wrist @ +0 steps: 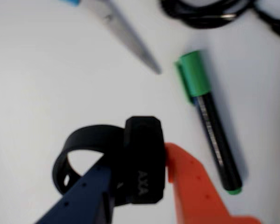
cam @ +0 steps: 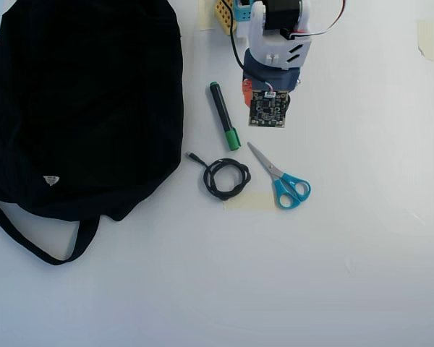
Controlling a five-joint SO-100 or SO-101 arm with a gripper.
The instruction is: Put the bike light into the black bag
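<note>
Bag (cam: 87,101), big black fabric w/ small white triangular label, lies left in overhead view, strap trailing below, well apart from arm. Marker (wrist: 210,121): black barrel, green cap. Scissors (cam: 281,178): blue handles, steel blades. Cable (cam: 226,178) coiled. Gripper (wrist: 144,163), blue + orange jaws, pinches light (wrist: 142,158), black block marked "AXA" w/ loop strap.

The wrist view's top edge crops the scissors (wrist: 123,35) and cable (wrist: 210,14). Overhead, the arm (cam: 275,54) hides the light; the bag (cam: 79,108) runs off-frame left.
</note>
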